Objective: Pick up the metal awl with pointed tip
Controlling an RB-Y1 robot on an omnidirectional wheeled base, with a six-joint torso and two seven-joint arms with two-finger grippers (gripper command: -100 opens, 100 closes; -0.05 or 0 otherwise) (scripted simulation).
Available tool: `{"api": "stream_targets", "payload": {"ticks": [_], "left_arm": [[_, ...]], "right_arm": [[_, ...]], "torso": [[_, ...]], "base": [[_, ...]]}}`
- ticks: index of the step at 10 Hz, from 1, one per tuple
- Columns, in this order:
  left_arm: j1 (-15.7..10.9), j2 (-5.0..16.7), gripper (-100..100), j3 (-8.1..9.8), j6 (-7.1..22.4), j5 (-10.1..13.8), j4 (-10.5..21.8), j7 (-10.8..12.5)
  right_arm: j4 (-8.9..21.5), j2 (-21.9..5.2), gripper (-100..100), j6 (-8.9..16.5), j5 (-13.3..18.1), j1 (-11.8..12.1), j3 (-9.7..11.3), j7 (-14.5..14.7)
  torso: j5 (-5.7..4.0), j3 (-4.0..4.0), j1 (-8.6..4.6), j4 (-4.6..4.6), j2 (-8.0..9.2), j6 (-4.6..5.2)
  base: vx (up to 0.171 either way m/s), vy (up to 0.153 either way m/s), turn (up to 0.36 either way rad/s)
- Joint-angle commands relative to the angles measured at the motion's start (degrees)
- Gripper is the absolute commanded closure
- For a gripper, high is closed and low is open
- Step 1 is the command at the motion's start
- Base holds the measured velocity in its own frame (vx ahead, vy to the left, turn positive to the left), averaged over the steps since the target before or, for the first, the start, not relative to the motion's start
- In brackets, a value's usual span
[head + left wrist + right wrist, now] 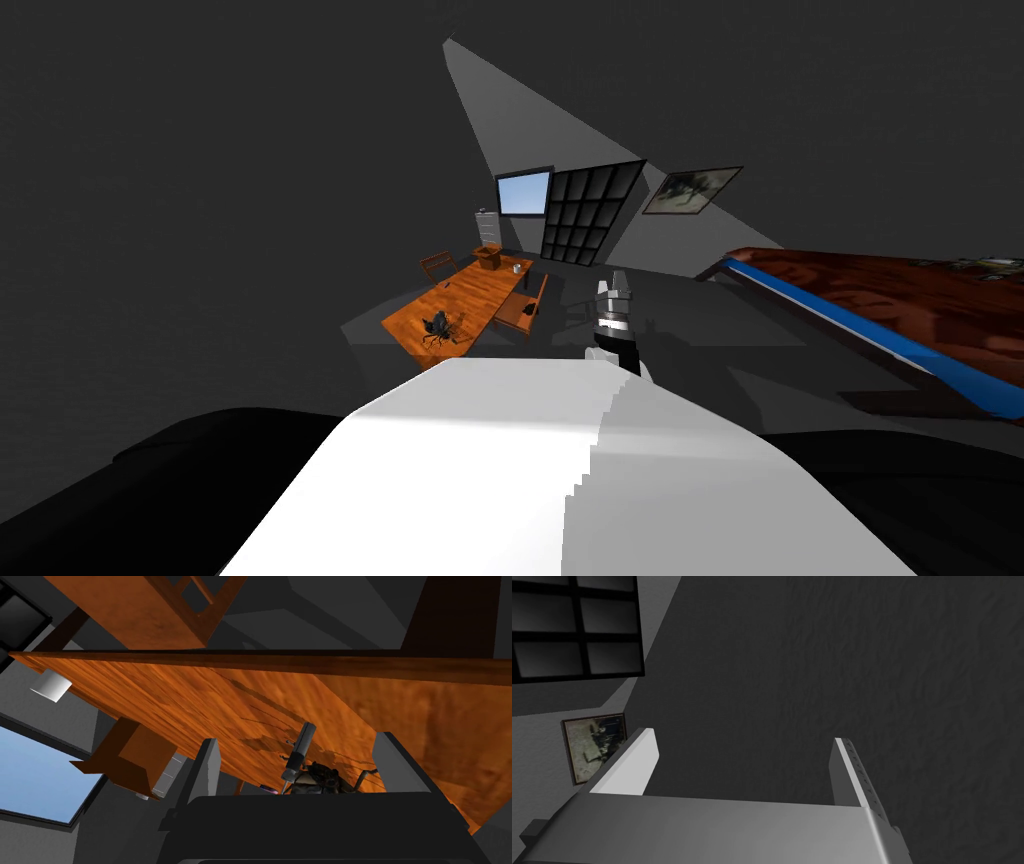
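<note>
Meanwhile, left gripper [297, 738], fingers spread, sights the grey awl [299, 755] lying on an orange table [200, 696], tip just beside a dark spidery object [322, 778]; a sloppy approach could snag that instead. Right gripper [743, 736] likewise spread.

your right gripper [743, 740] stands open: you will find its two light grey fingers [632, 768] well apart, rising from a light grey body [712, 831], with nothing between them. one finger shows a broad bright face, the other a thin edge. beyond them lies a flat dark grey surface [837, 651]. off to the side of the broad-faced finger, note a framed picture [594, 746] on a lighter grey wall, and further off a black gridded panel [577, 626].
</note>
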Motion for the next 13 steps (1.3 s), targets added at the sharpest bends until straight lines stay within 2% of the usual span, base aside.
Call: {"api": "stream_targets", "payload": {"ticks": [1,5,7,13], "left_arm": [[-0.8,0.3,-100,-0.39,-0.2,-0.3,2.6,-0.1],[-5.2,4.7,-100,-3.72,0.7,-1.6,12.3,0.5],[-5.2,4.7,-100,-3.72,0.7,-1.6,12.3,0.5],[-9.8,10.3,-100,-7.4,1.6,-3.0,22.4,1.1]], "right_arm": [[0.0,0.0,0,0.0,0.0,0.0,0.0,0.0],[0.0,0.0,0,0.0,0.0,0.0,0.0,0.0],[0.0,0.0,0,0.0,0.0,0.0,0.0,0.0],[0.0,0.0,0,0.0,0.0,0.0,0.0,0.0]], "torso": [[0.0,0.0,0.0,0.0,0.0,0.0],[0.0,-0.07,0.03,-0.02,-0.12,-0.01],[0.01,-0.04,-0.01,-0.02,-0.05,-0.07],[0.0,-0.03,-0.01,-0.02,-0.05,-0.07]], "base": [[0.025,-0.001,-0.113],[0.053,-0.003,-0.281],[0.026,0.0,-0.032],[0.038,0.0,-0.204]]}}
